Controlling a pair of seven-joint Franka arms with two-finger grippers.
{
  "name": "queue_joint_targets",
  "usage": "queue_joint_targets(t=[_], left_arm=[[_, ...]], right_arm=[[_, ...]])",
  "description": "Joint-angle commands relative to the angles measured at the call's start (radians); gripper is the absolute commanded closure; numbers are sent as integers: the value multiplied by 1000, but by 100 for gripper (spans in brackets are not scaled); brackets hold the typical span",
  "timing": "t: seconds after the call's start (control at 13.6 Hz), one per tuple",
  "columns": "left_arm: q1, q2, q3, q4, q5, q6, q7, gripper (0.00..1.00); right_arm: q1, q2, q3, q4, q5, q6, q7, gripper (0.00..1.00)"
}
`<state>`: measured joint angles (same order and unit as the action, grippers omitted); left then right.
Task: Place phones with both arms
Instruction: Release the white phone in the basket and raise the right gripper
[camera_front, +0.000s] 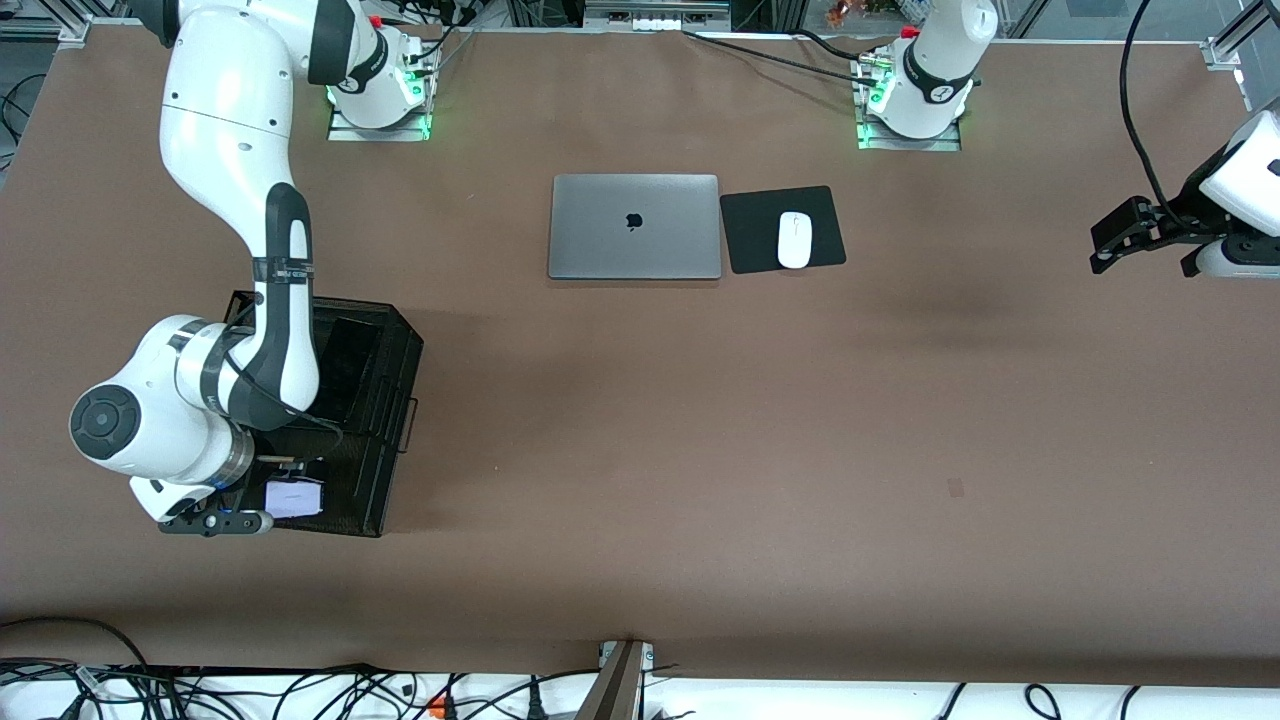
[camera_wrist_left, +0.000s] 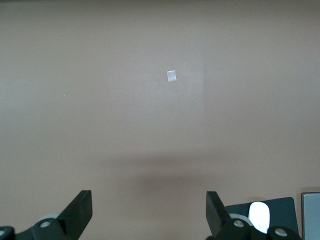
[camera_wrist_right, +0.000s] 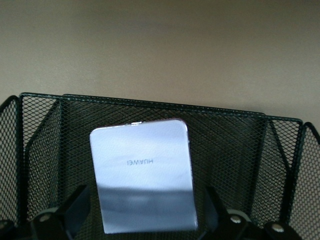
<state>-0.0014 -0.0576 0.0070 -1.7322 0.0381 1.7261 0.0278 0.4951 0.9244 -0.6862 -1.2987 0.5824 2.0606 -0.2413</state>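
Note:
The pale-lavender flip phone (camera_front: 293, 497) lies in a black mesh tray (camera_front: 395, 440) at the right arm's end of the table. In the right wrist view the phone (camera_wrist_right: 142, 175) sits between the two spread fingers of my right gripper (camera_wrist_right: 145, 215), with a gap on each side. My right gripper (camera_front: 262, 490) is low over the end of the tray nearer the camera. A long black slab phone (camera_front: 347, 368) lies in the tray's farther part, partly under the arm. The black flip phone is hidden. My left gripper (camera_front: 1102, 248) waits open and empty above bare table (camera_wrist_left: 149, 210).
A closed grey laptop (camera_front: 634, 226) lies mid-table toward the bases, with a white mouse (camera_front: 794, 240) on a black pad (camera_front: 750, 235) beside it. The mouse (camera_wrist_left: 259, 216) also shows in the left wrist view. A small pale mark (camera_front: 955, 487) is on the brown table.

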Motion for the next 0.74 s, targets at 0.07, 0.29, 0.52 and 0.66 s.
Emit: queue_joint_targets(t=[0.07, 0.29, 0.52, 0.66], left_arm=[[9, 9, -10, 25, 20, -20, 17, 0], [9, 9, -10, 25, 20, -20, 17, 0], [9, 9, -10, 25, 20, -20, 17, 0], [9, 9, -10, 25, 20, -20, 17, 0]], right_arm=[[-9, -71, -21, 12, 11, -118, -20, 0], [28, -148, -108, 21, 5, -271, -26, 0], [81, -254, -131, 16, -103, -376, -4, 0], [153, -315, -189, -8, -166, -439, 5, 0]])
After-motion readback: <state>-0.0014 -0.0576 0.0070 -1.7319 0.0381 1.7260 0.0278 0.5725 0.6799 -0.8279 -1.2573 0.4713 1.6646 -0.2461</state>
